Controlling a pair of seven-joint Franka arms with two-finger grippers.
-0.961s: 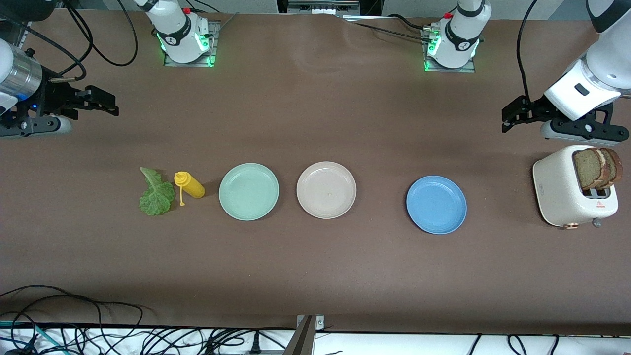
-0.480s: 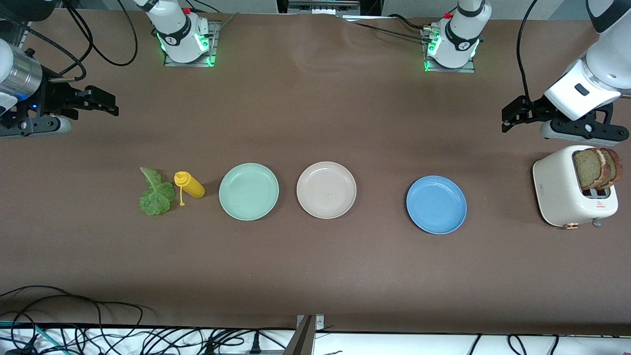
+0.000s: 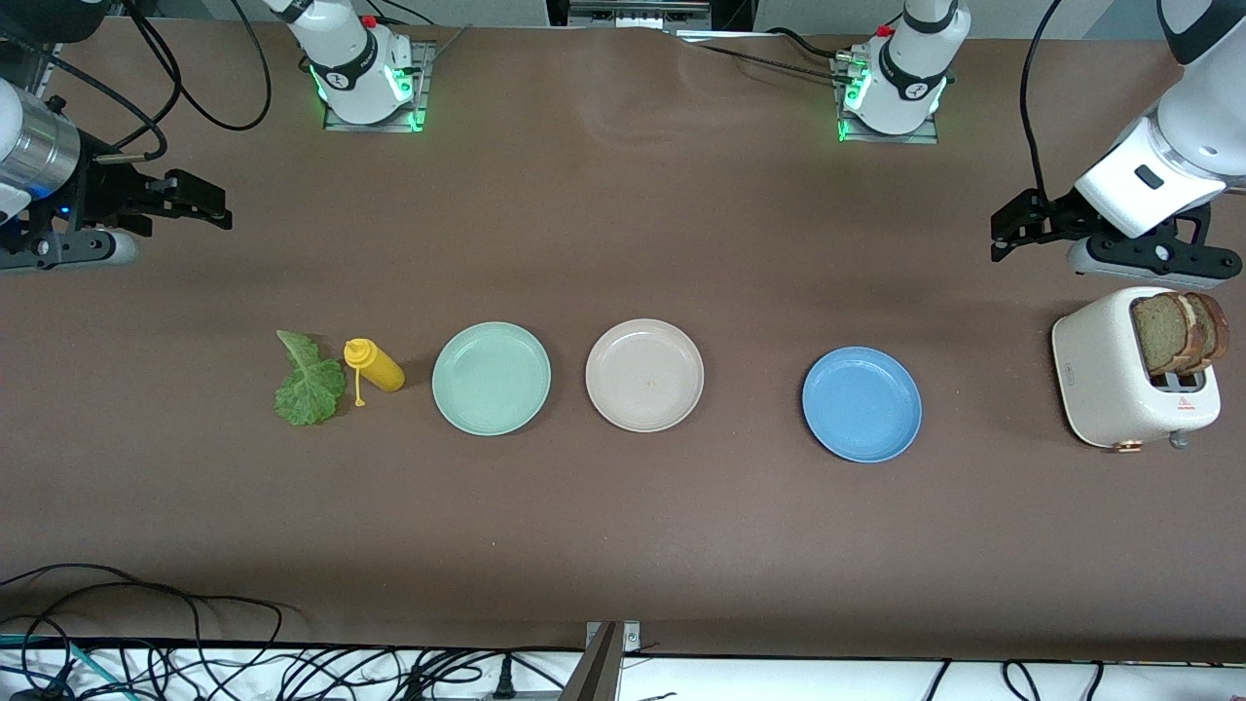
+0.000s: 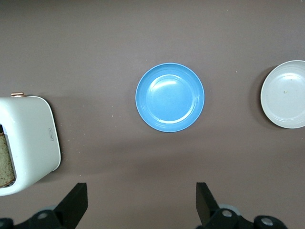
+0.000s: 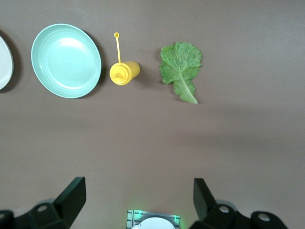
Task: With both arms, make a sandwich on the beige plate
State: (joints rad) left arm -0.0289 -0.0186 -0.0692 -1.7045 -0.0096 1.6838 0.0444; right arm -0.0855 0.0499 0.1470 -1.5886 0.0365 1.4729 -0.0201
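The beige plate [image 3: 643, 375] lies bare at the table's middle, between a mint-green plate and a blue plate. The sandwich's parts are apart. Two brown bread slices [image 3: 1180, 333] stand in the white toaster [image 3: 1105, 382] at the left arm's end. The green lettuce leaf [image 3: 310, 382] lies flat at the right arm's end. My left gripper [image 3: 1007, 229] hangs open over bare table beside the toaster, holding nothing. My right gripper [image 3: 206, 202] hangs open over bare table, holding nothing. The left wrist view shows the beige plate [image 4: 286, 94], and the right wrist view shows the leaf [image 5: 181, 69].
A yellow squeeze bottle [image 3: 375, 366] lies on its side between the leaf and the mint-green plate [image 3: 491, 378]. The blue plate [image 3: 861, 404] sits between the beige plate and the toaster. Cables run along the table edge nearest the front camera.
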